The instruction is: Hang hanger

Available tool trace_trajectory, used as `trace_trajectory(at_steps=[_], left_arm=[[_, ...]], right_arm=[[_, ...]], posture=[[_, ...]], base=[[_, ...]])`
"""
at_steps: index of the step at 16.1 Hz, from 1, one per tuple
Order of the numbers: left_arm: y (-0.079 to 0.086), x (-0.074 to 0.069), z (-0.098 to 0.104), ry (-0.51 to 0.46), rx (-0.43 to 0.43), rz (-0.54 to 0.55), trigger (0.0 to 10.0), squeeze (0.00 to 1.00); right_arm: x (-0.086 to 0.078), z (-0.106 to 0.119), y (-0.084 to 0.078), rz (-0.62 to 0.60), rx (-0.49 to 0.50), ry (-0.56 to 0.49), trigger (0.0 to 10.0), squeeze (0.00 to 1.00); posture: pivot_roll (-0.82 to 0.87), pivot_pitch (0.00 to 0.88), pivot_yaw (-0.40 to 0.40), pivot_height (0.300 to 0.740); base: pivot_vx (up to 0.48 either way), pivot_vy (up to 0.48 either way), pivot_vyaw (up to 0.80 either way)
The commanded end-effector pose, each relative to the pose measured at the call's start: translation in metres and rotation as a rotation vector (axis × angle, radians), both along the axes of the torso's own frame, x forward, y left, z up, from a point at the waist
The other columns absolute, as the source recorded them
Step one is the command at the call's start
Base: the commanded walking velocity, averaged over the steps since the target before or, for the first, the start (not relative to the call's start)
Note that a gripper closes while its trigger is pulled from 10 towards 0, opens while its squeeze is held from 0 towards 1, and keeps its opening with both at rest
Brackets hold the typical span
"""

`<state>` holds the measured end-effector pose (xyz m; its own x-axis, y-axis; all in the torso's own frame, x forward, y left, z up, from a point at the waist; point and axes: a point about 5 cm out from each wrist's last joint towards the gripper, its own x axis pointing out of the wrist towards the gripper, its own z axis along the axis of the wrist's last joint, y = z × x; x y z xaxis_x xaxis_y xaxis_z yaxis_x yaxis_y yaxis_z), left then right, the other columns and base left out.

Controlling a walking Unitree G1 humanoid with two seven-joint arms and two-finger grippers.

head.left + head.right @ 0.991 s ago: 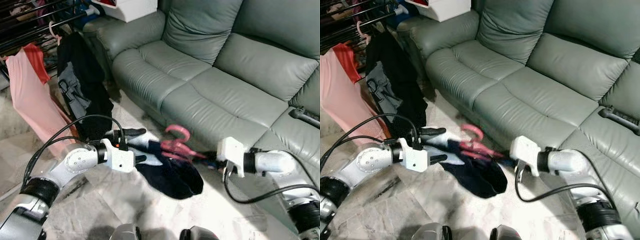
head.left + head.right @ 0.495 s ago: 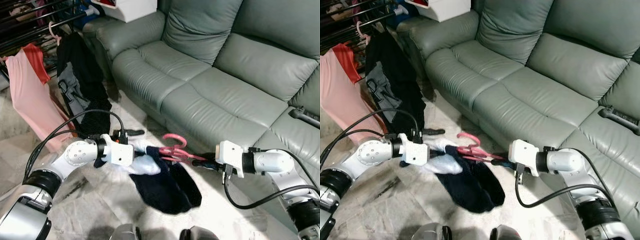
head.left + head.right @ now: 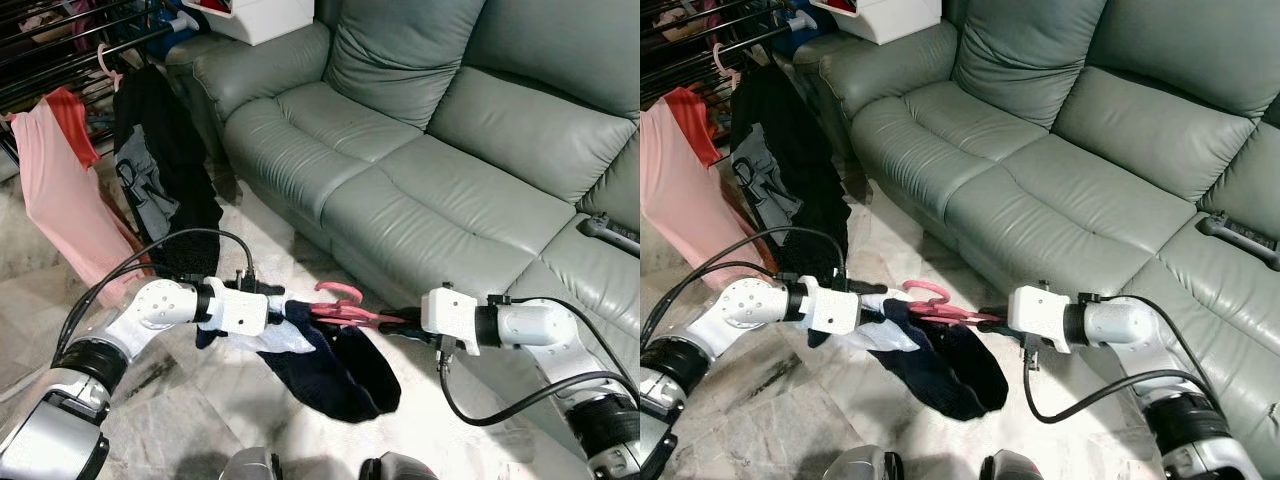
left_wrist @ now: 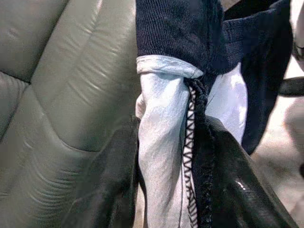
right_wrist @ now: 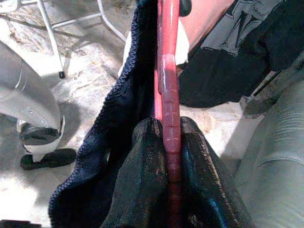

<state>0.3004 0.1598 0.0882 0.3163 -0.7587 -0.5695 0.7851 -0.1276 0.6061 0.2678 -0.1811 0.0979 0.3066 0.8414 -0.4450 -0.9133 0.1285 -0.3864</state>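
Hanger (image 3: 345,310), pink plastic, held level in the air above a pale marbled floor (image 3: 200,420), in front of a grey-green leather sofa (image 3: 440,170). A drying rack (image 3: 70,50) off to the robot's left carries a pink garment (image 3: 60,200) and a dark garment (image 3: 165,170). A remote (image 3: 612,232) lies on the far sofa seat. Right hand (image 3: 402,325) pinches one end of the hanger, fingers pressed on the pink bar. Left hand (image 3: 280,310) is open around the navy garment (image 3: 335,375) with white lining, which droops from the hanger between both hands
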Motion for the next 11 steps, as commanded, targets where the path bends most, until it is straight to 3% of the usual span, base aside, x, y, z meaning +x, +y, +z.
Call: trace_trajectory(at_steps=[1, 11], left_arm=[[0.0003, -0.0008, -0.0016, 0.025, 0.001, 0.003, 0.0, 0.0], [-0.0021, 0.0, -0.0012, 0.103, -0.03, 0.027, 0.0, 0.0]], right_arm=[[0.0034, 0.0057, 0.0055, 0.018, 0.02, -0.04, 10.0, 0.0], [0.006, 0.0027, 0.0119, 0.035, 0.007, -0.075, 10.0, 0.0]], posture=[[-0.04, 0.056, 0.054, 0.74], [-0.03, 0.054, 0.055, 0.74]], base=[[0.0, 0.0, 0.0], [0.0, 0.0, 0.0]])
